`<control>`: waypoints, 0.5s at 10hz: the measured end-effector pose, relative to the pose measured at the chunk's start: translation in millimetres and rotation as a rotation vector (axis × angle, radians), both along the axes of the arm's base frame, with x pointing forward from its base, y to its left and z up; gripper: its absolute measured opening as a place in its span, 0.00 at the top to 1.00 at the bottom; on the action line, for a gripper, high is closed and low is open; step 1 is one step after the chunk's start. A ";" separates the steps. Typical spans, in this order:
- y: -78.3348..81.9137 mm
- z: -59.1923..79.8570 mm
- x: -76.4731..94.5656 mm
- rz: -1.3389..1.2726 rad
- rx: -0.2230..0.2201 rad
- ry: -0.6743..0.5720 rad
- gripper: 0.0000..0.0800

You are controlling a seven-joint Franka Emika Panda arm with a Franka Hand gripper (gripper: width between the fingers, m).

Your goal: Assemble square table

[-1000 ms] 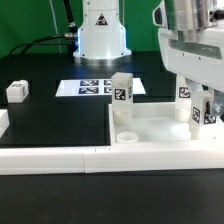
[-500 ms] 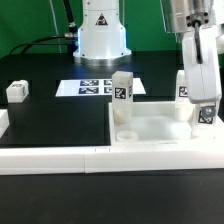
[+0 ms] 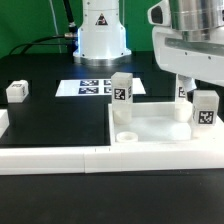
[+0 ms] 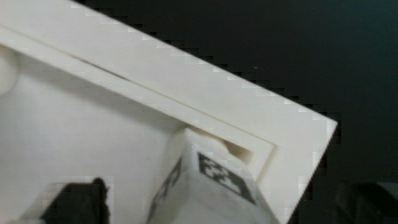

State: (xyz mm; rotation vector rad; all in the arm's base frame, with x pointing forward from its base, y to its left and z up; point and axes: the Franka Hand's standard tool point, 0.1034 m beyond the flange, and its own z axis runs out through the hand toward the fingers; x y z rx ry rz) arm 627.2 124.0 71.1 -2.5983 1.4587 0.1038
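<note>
exterior view, entry for you: the square table top (image 3: 150, 128) lay flat on the black table (image 3: 50, 115), at the exterior view's right, its front edge against the long white border rail (image 3: 60, 157). three legs stood upright on it. one leg (image 3: 122, 96) stood at the back corner toward the exterior view's left, tag facing the camera. a second leg (image 3: 204, 110) stood toward the exterior view's right, tag also facing out. a third leg (image 3: 184, 97) stood just behind it, partly hidden by the arm. an empty round socket (image 3: 127, 134) showed near the front corner of the top. a fourth small white tagged leg (image 3: 16, 91) lay well apart on the black table at the exterior view's left. the marker board (image 3: 95, 88) lay behind the top, before the robot base (image 3: 101, 35).

you would have seen the arm's white body above the right-hand legs; its fingertips were not visible there. wrist view showed the raised rim of the top (image 4: 160, 90), a tagged leg (image 4: 214, 175) seated in the corner, and two dark fingers (image 4: 75, 200) standing clear of it, one on either side. the gripper (image 4: 134, 205) was spread, pinching nothing.
</note>
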 end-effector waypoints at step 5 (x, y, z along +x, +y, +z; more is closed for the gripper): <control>-1.4 -0.8 3.0 0.613 -0.111 -0.105 0.19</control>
